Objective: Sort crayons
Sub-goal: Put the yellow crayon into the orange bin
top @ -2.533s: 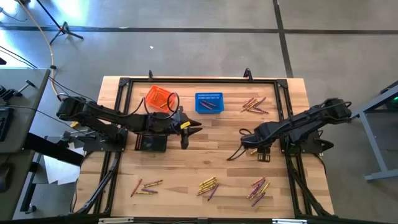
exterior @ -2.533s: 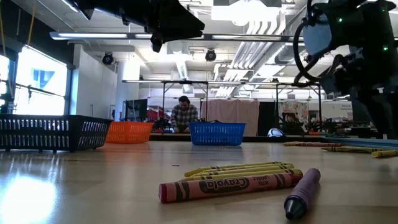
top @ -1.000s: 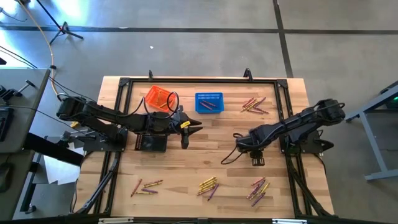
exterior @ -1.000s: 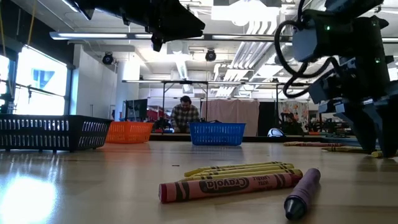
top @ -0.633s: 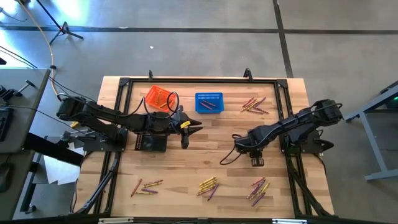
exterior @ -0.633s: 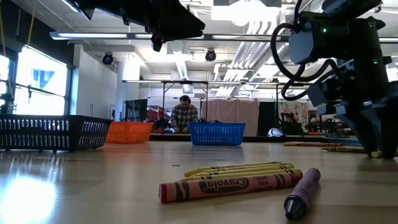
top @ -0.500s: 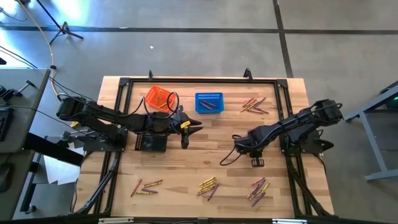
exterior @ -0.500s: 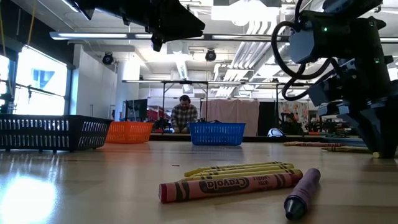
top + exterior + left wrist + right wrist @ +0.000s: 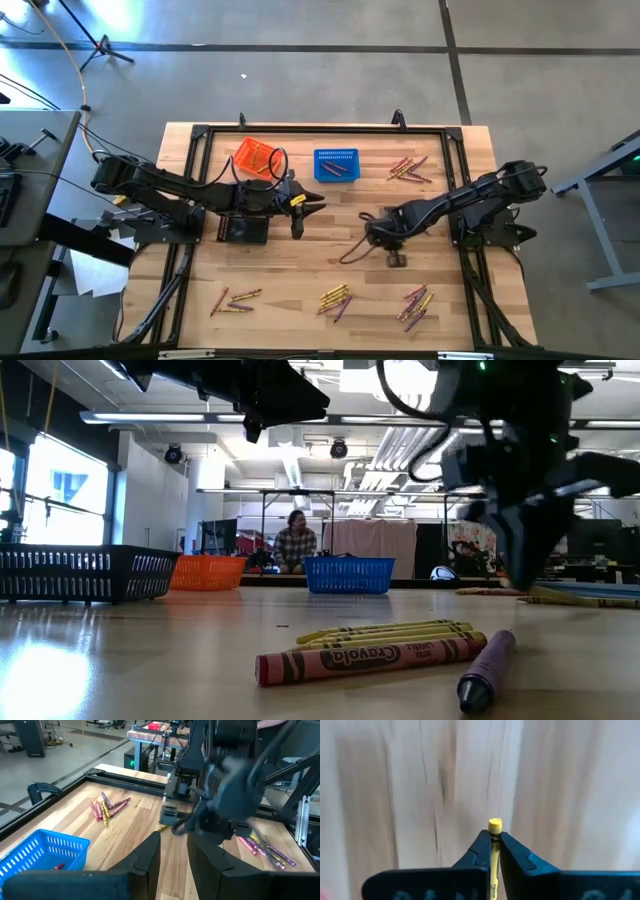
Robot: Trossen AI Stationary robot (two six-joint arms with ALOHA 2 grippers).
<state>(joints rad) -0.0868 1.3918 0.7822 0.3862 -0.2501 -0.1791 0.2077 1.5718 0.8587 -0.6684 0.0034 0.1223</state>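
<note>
Crayons lie in piles on the wooden table: far right (image 9: 408,168), near left (image 9: 235,300), near middle (image 9: 335,298) and near right (image 9: 416,305). My right gripper (image 9: 372,233) hangs over the table's middle, pointing down. It is shut on a yellow crayon (image 9: 494,832). My left gripper (image 9: 306,208) waits raised, to the right of the black basket (image 9: 243,230). Its fingers (image 9: 173,845) stand open with nothing between them. At the far edge stand an orange basket (image 9: 255,157) and a blue basket (image 9: 336,165) with some crayons inside. My right gripper pinches the yellow crayon between its two fingers (image 9: 480,851), coming from above and pointing down. The crayon lies along the fingers. Its blunt end (image 9: 494,825) sticks out past the fingertips toward the table. It looks lifted clear of the wood.
A dark metal frame (image 9: 320,130) runs round the table's edges. A cable (image 9: 352,252) loops under my right arm. Bare wood lies between the two grippers and in front of the near piles. In the low view a person (image 9: 293,546) sits far behind the table.
My right gripper has moved toward the table's left edge, away from the near right crayon pile. It shows blurred in the low view.
</note>
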